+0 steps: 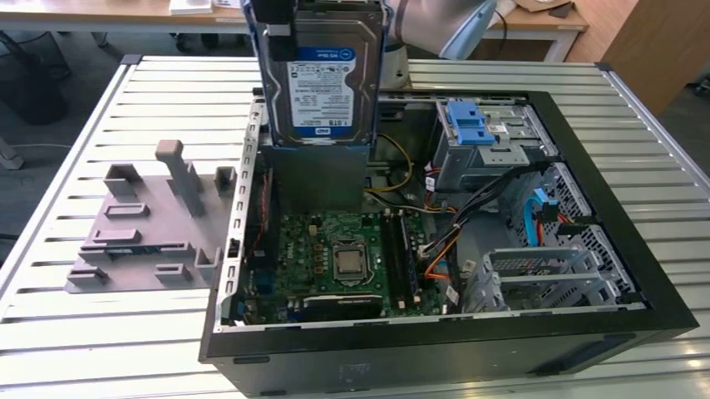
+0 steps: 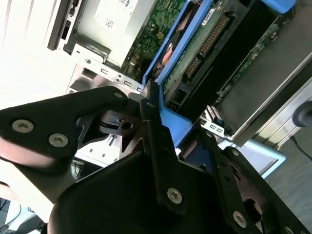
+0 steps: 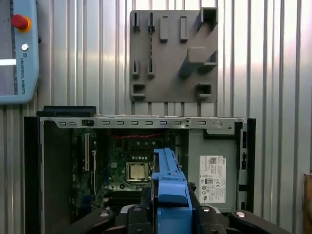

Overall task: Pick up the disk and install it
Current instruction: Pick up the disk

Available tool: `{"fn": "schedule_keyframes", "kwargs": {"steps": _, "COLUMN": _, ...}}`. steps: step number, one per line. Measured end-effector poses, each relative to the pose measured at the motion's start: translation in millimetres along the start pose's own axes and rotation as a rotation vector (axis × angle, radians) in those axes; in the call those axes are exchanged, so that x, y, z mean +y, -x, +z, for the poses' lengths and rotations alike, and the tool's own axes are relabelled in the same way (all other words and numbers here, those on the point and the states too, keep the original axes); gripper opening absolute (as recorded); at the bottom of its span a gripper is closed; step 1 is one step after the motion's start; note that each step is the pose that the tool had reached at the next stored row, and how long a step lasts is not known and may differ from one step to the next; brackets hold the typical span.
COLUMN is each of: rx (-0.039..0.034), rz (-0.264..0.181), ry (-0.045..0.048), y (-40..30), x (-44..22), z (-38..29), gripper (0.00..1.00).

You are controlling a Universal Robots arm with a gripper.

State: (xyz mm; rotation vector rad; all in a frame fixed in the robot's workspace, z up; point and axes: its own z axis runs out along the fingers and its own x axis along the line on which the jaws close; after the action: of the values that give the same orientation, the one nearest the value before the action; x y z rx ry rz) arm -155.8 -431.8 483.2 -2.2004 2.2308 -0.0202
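The disk (image 1: 322, 79), a silver hard drive with a white-and-blue label in a blue bracket, hangs upright above the back left part of the open computer case (image 1: 444, 353). My gripper (image 1: 322, 10) is shut on its top end, at the upper edge of the exterior view. In the second wrist view the black fingers (image 2: 151, 126) clamp the blue bracket, and the disk's (image 2: 209, 44) green circuit side shows beyond them. In the first wrist view the disk (image 3: 168, 175) appears edge-on between the gripper's (image 3: 170, 207) jaws, over the case's interior.
A grey metal drive cage with a blue latch (image 1: 477, 133) sits at the case's back right. The motherboard (image 1: 332, 258) lies below the disk. A grey plastic holder block (image 1: 150, 224) stands on the slatted table on the exterior view's left. A teach pendant (image 3: 17, 48) lies at the first wrist view's top left.
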Motion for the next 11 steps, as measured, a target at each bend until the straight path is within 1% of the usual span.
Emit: {"fn": "schedule_keyframes", "kwargs": {"steps": 11, "rx": 0.0, "rz": 0.0, "ry": 0.0004, "y": -4.2, "x": -22.4, "z": 0.3, "gripper": 0.36}}
